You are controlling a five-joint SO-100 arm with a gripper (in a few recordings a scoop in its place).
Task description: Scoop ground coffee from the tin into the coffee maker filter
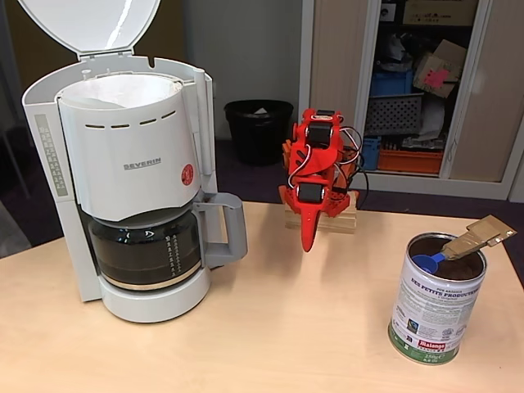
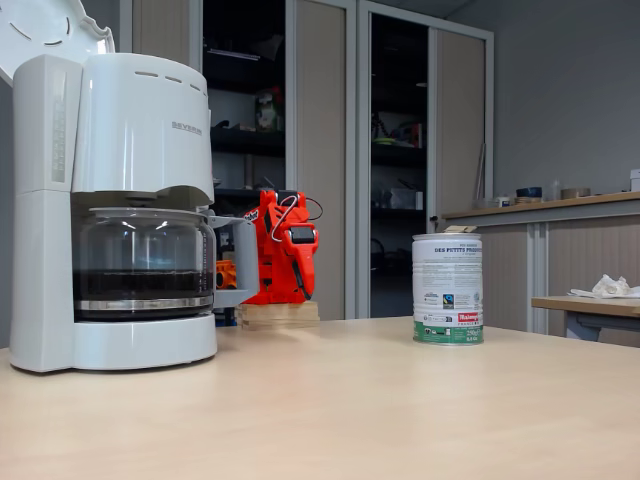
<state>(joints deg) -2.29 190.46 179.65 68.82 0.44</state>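
The tin (image 1: 436,309) (image 2: 447,290) stands open at the right of the table. A small blue scoop (image 1: 426,262) leans inside it, its taped handle (image 1: 483,236) poking over the rim to the right. Dark brown ground coffee (image 1: 463,266) shows inside the tin around the scoop. The white paper coffee maker filter (image 1: 123,88) lines the top basket of the SEVERIN coffee maker (image 1: 131,164) (image 2: 120,150) at the left, whose lid (image 1: 90,24) is up. My red gripper (image 1: 309,239) (image 2: 299,287) hangs folded, pointing down at the table's back, shut and empty, well apart from tin and machine.
The glass carafe (image 1: 147,250) (image 2: 140,265) sits under the basket, its handle pointing right. The arm stands on a wooden block (image 1: 344,221). Behind the table are a black waste bin (image 1: 258,131) and an open cupboard (image 1: 409,82). Bare tabletop (image 1: 303,327) lies between machine and tin.
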